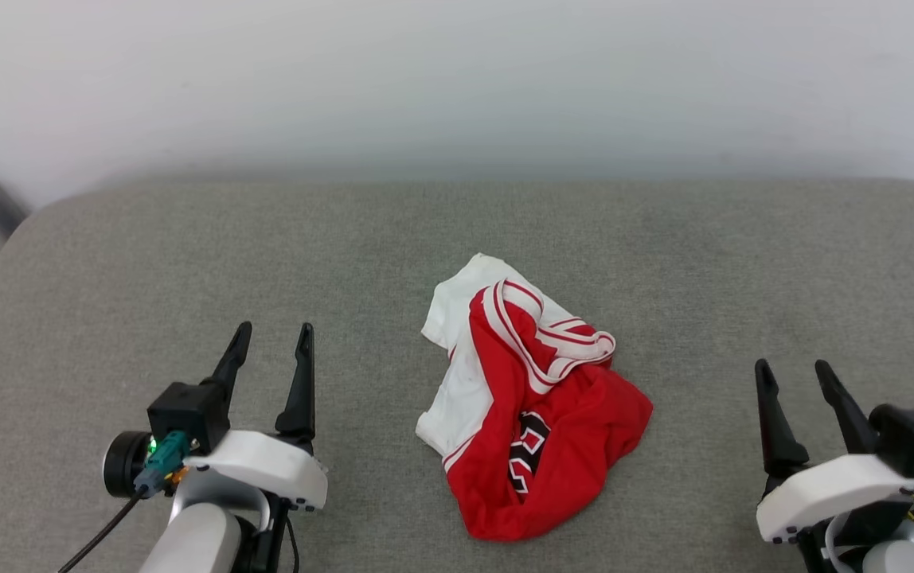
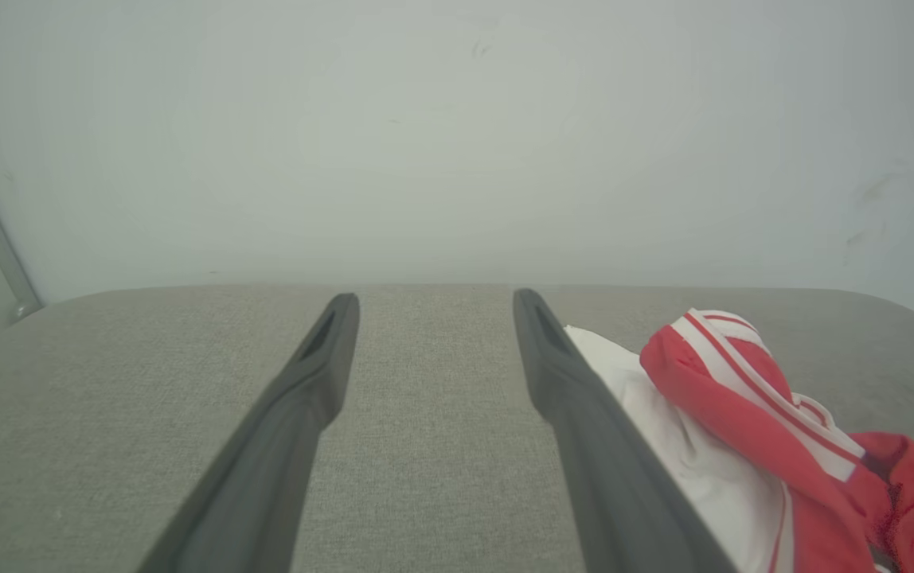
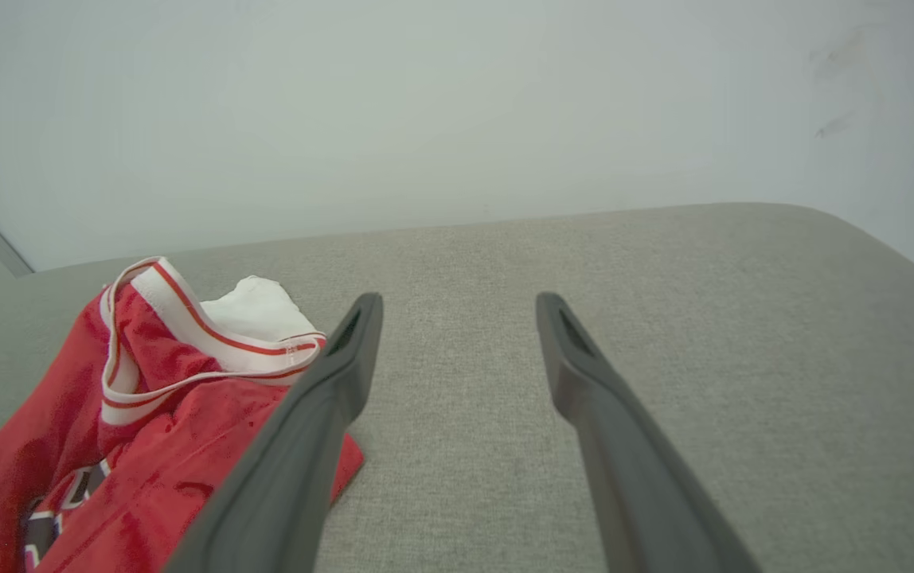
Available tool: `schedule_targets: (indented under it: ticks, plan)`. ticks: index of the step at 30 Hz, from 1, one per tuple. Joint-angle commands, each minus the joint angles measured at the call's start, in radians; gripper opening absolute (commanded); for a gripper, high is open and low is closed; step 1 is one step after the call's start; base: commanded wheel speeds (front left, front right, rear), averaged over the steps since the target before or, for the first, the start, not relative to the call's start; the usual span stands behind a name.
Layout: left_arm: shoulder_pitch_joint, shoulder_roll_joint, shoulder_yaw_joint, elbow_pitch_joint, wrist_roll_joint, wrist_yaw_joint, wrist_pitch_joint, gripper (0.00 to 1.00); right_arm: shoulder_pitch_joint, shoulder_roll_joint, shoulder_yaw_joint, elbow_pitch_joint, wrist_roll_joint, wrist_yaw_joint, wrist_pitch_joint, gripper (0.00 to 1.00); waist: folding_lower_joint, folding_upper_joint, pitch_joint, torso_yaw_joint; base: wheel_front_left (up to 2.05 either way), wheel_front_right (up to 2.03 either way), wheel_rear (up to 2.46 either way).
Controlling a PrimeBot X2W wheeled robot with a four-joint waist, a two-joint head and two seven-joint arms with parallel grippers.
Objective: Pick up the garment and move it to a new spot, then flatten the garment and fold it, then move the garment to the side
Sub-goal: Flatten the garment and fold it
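Only the crumpled garment [image 1: 533, 406] lies in the middle of the surface [image 1: 186, 255]. There is open grey fabric on both sides and behind it, up to the wall [image 1: 457, 79].

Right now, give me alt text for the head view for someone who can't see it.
A crumpled red-and-white garment lies centred on a grey fabric surface. The left gripper and right gripper are open on either side, neither touching it.
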Motion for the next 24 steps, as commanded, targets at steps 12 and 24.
schedule_targets:
  ticks: [12, 24]
  plan:
    - [-0.100, -0.042, 0.041, -0.074, 0.037, -0.048, -0.002, 1.00, -0.343, -0.010, -0.042, 0.184, 0.031, 0.000, 0.423, 1.00, 0.0000, 0.0000, 0.180, 0.111, 0.00, 0.00, 0.00]
    - [-0.175, -0.127, 0.072, -0.075, 0.107, -0.131, -0.002, 1.00, -0.605, -0.079, 0.078, 0.374, 0.074, 0.000, 0.856, 1.00, 0.0000, 0.0000, 0.294, 0.245, 0.00, 0.00, 0.00]
